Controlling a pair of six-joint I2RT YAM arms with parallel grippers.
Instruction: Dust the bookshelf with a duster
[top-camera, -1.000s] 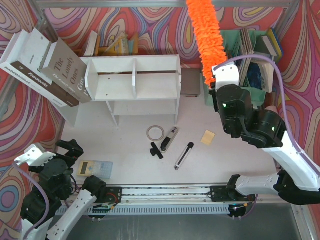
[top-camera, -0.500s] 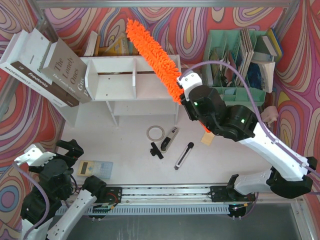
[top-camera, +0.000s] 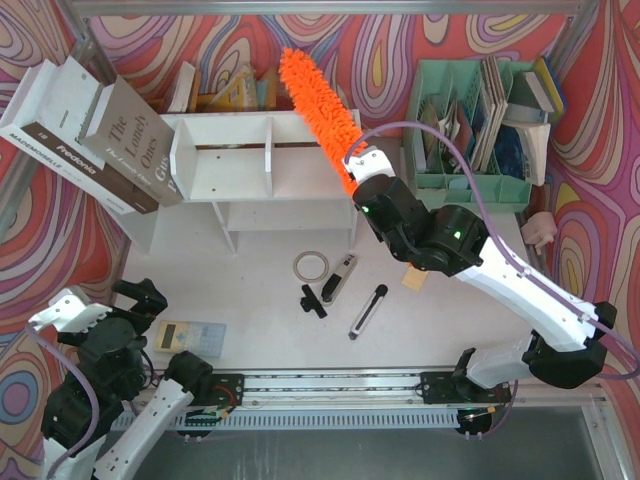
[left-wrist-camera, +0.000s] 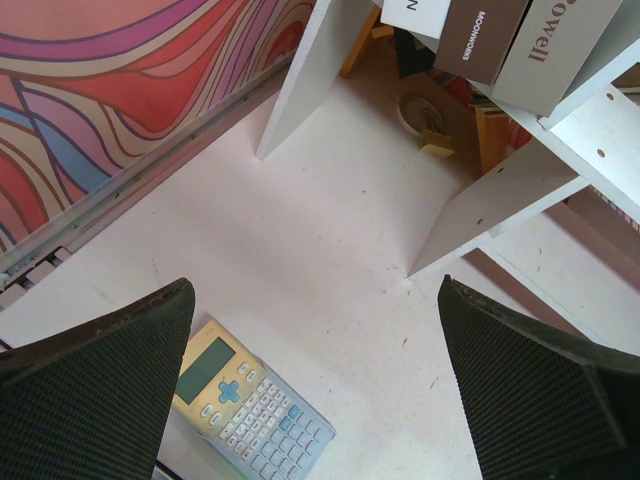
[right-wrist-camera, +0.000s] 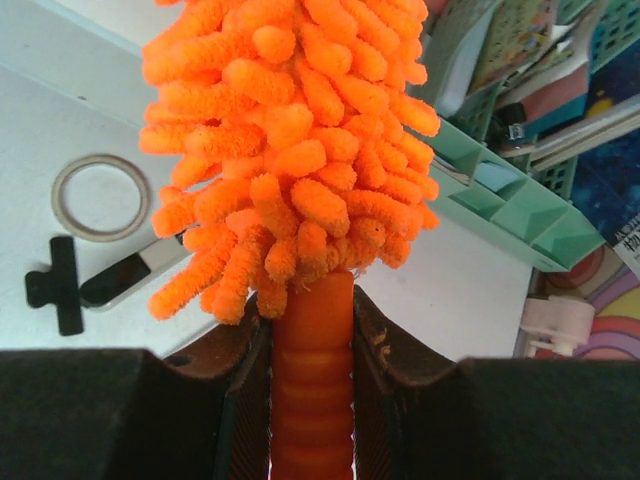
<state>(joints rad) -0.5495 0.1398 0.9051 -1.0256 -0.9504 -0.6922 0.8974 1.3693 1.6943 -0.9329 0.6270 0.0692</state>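
Bright swirly walls (top-camera: 400, 50) ring the white tabletop (top-camera: 250, 300). The right jaws squeeze tight on the orange handle of the duster (top-camera: 325, 120). Its fluffy head leans across the top right end of the bookshelf (top-camera: 300, 175). The left jaws gape wide, holding nothing, above a calculator (left-wrist-camera: 255, 405).

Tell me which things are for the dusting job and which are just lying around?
For the job:
- duster, held in the right claw
- bookshelf

Just lying about:
- ring
- calculator
- sticky note
- green organizer
- books
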